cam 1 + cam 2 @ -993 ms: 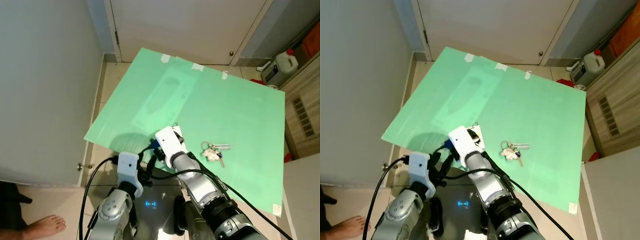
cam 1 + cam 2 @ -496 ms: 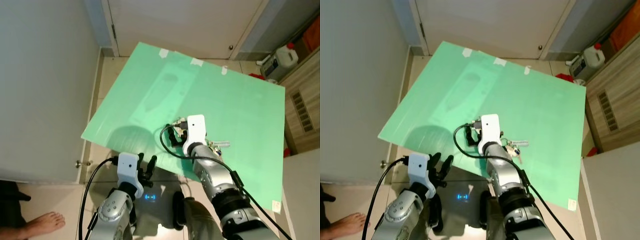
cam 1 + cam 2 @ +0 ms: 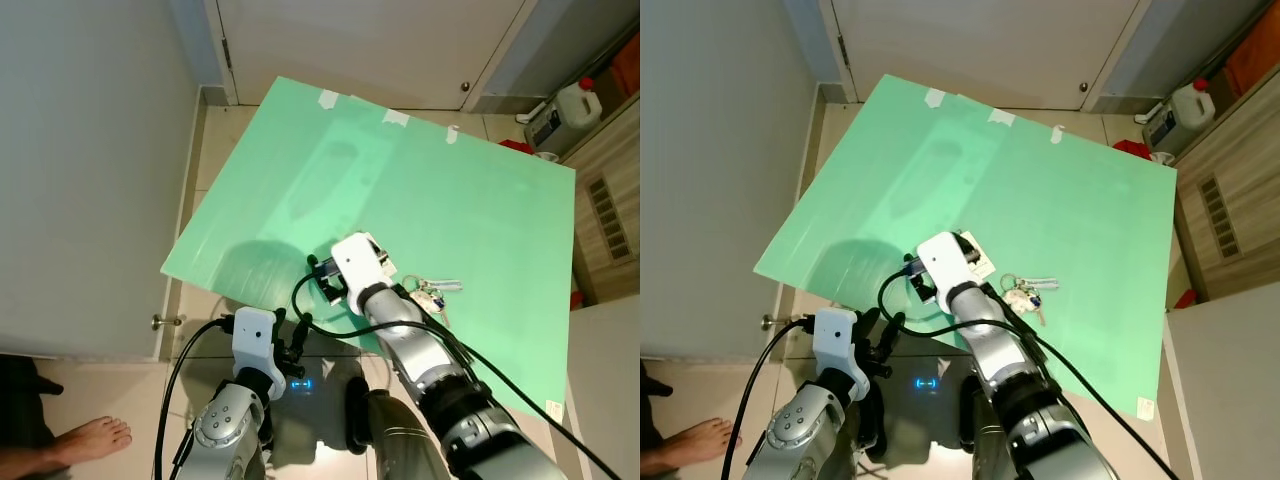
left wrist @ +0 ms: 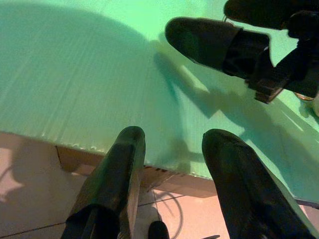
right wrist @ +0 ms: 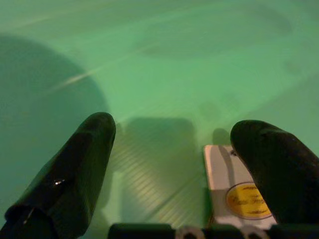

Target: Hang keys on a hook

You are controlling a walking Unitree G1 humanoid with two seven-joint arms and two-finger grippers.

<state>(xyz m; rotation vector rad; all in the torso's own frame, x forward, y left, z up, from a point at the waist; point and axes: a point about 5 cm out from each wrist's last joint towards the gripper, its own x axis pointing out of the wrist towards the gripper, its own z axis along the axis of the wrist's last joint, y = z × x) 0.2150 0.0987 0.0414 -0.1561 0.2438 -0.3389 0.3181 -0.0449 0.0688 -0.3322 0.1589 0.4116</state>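
A bunch of silver keys on a ring with a pale charm [image 3: 1025,293] lies on the green corrugated plastic sheet [image 3: 1080,210] raised above the tiled floor, just to the right of the robot's right wrist. The right gripper [image 5: 184,164] hovers low over the sheet, fingers spread wide and holding nothing, one fingertip above a small white plate with a yellow label [image 5: 238,188]. The left gripper [image 4: 174,164], also parted and empty, hangs at the sheet's near edge. The white plate is likely the hook. To grasp well, the right gripper likely must swing towards the keys and straddle the ring before closing.
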